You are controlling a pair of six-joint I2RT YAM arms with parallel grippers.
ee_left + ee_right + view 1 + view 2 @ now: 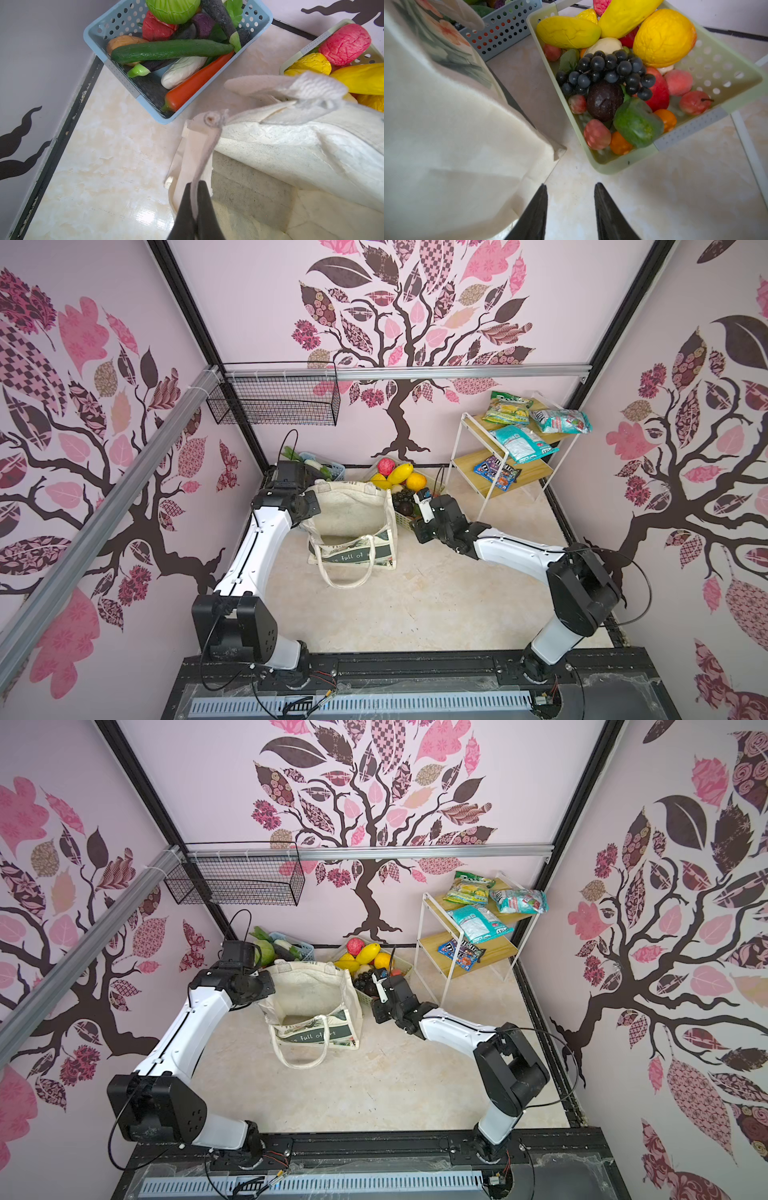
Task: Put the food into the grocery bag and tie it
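Grocery bag (353, 516) stands on the desk (415, 605), mouth wide, one loop handle drooped over its front. Left jaws are closed on the cloth of the bag's left rim, pinching it. Right jaws are apart with nothing between them, over bare desk just right of the bag. Food is outside the bag. Pale-green basket (623, 165), just right of the bag, holds a grape bunch (608, 70) and yellow fruits (568, 32). Blue basket (97, 27), behind the bag's left corner, holds a cabbage (173, 10) and a cucumber (170, 51).
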